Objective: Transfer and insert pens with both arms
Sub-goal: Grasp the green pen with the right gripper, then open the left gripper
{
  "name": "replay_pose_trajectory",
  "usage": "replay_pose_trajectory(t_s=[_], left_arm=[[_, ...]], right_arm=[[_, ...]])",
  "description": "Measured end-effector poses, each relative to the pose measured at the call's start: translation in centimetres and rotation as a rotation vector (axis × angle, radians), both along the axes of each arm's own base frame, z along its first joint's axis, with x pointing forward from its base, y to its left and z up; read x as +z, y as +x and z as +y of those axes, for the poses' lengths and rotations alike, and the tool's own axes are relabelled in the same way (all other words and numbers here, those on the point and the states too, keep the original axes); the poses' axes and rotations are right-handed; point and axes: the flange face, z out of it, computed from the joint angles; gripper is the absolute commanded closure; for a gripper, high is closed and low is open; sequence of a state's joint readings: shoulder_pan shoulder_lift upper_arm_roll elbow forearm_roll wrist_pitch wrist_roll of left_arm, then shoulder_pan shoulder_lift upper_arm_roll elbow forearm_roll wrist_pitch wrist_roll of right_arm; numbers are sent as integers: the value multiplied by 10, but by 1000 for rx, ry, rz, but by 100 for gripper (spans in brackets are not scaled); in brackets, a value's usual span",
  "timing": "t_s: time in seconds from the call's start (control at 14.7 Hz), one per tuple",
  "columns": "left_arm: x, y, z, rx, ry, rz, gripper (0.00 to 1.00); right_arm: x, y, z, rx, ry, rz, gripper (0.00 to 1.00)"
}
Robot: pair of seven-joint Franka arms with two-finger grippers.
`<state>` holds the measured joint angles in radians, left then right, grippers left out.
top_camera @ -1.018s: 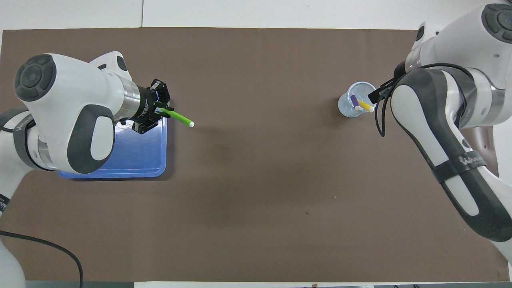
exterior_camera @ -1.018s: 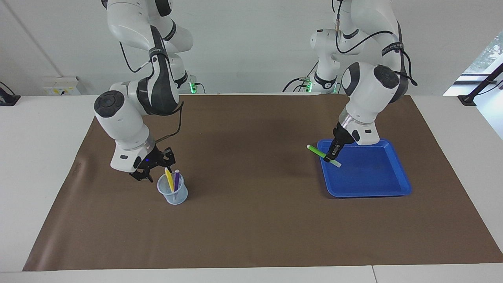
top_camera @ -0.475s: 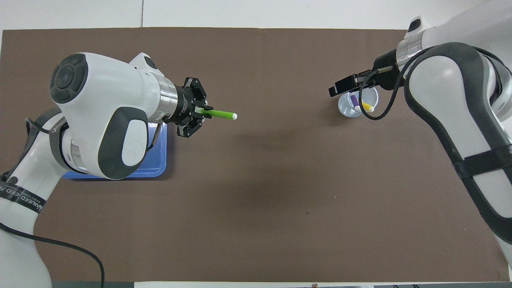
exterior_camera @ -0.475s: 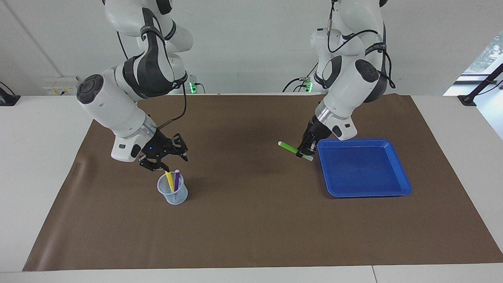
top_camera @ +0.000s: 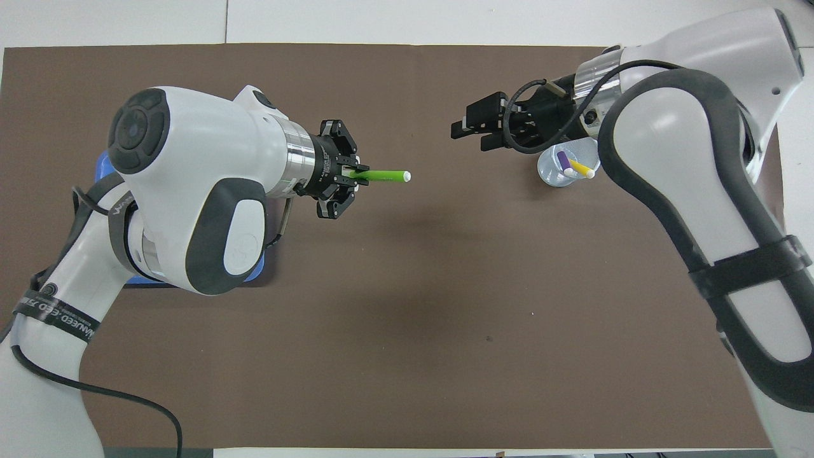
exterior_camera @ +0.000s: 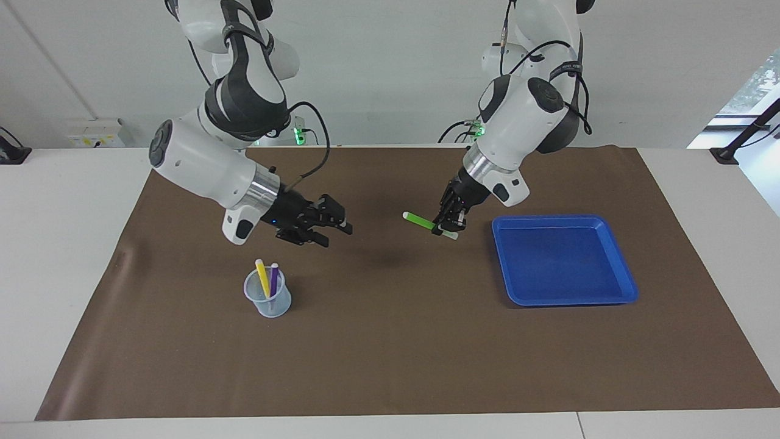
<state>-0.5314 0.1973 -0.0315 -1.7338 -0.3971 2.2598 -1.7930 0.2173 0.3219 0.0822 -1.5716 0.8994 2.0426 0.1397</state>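
Note:
My left gripper [exterior_camera: 449, 223] is shut on the light green pen [exterior_camera: 419, 219] and holds it level in the air over the brown mat, between the blue tray and the table's middle. The pen's pale tip points toward the right arm's end; it also shows in the overhead view [top_camera: 385, 175], sticking out of the left gripper [top_camera: 351, 178]. My right gripper [exterior_camera: 332, 228] is open and empty, in the air over the mat beside the cup, pointing toward the green pen; it shows in the overhead view [top_camera: 472, 128]. The yellow pen [exterior_camera: 262, 277] and dark purple pen [exterior_camera: 273, 277] stand in a clear cup [exterior_camera: 268, 299].
The blue tray [exterior_camera: 563, 262] lies on the mat at the left arm's end, with nothing in it. The clear cup [top_camera: 552, 173] stands toward the right arm's end. The brown mat [exterior_camera: 390, 341] covers most of the white table.
My left gripper has carried the green pen from over the tray toward the table's middle. My right gripper has risen from beside the cup and swung toward the middle.

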Motion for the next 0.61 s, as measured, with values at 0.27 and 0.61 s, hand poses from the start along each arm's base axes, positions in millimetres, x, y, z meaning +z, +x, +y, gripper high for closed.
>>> replay_pose_trajectory(t_s=[0.27, 0.61], left_arm=[[3, 0, -6, 39, -20, -14, 100], [2, 4, -5, 63, -29, -26, 100]], right_arm=[[-7, -10, -7, -23, 14, 39, 37], [-7, -17, -8, -23, 11, 45, 39]])
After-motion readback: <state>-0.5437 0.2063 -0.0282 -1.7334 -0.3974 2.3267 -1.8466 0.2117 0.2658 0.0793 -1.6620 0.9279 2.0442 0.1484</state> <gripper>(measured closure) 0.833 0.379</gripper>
